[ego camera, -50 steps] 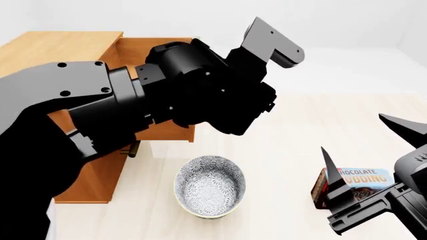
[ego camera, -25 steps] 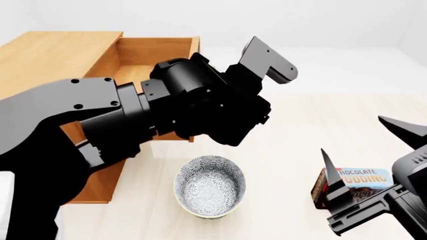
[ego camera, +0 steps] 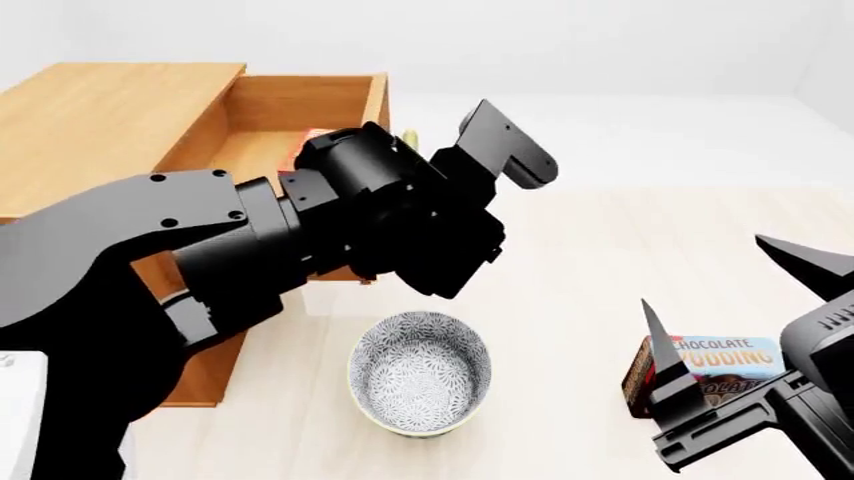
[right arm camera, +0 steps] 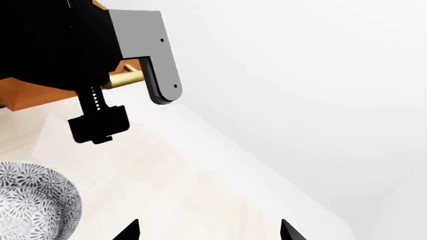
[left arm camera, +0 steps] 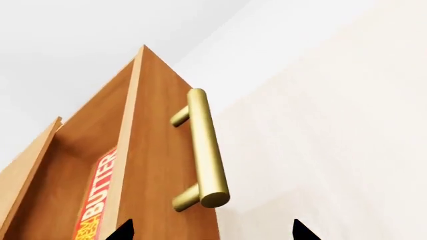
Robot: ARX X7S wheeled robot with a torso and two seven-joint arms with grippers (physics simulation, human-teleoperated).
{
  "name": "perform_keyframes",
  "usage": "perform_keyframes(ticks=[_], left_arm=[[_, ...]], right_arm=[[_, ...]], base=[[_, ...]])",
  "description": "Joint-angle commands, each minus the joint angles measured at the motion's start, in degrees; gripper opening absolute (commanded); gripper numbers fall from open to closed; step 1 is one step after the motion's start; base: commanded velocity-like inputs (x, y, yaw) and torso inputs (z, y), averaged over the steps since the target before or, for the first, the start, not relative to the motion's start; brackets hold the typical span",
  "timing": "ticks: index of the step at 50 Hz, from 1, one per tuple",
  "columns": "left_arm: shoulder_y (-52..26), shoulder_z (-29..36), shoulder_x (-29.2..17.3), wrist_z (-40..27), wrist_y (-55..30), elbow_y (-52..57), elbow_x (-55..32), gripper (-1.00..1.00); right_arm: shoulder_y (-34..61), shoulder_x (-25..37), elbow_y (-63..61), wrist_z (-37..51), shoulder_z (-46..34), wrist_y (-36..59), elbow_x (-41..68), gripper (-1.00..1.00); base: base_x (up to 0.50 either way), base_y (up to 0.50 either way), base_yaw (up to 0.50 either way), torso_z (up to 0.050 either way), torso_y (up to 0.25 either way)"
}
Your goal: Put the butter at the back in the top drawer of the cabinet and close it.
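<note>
The small red-and-yellow rectangular butter carton (left arm camera: 100, 200) is already lying inside the light brown wooden top drawer (left arm camera: 157, 165), seen through the left wrist view with "BUTTER" printed along it. The drawer is standing pulled out from the boxy light brown wooden cabinet (ego camera: 94, 120), so judging from this the placing step looks done and the closing step is in hand.

The black left gripper (left arm camera: 210, 231) is sitting just in front of the drawer face, below the brass bar handle (left arm camera: 207, 155); only its two dark fingertips (left arm camera: 123, 231) are showing, apart, one on either side of the front panel's line, holding nothing. In the head view the left arm is blocking most of the drawer front.

The black right gripper (ego camera: 727, 330) is waiting well apart, fingers spread and empty, near the dark chocolate pudding box (ego camera: 714, 365). The patterned grey-white round bowl (ego camera: 420, 372) is sitting on the pale floor in front of the cabinet.

Next move probably calls for pressing the drawer front squarely toward the cabinet, without snagging the handle.
</note>
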Motion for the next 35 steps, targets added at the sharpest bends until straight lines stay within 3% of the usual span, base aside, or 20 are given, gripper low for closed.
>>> perform_keyframes(ticks=[1, 35], left_arm=[[1.72, 0.36, 0.0, -0.64, -2.58, -1.6, -1.16, 1.0], [3.02, 0.26, 0.0, 1.96, -6.6, -11.12, 2.02, 1.0]], right_arm=[[-0.08, 0.05, -0.04, 0.13, 0.86, 0.37, 0.54, 1.0], [-1.22, 0.05, -0.05, -0.92, 2.43, 0.77, 0.21, 1.0]], base=[[0.0, 0.0, 0.0, 0.0, 0.0], [0.0, 0.0, 0.0, 0.0, 0.0]])
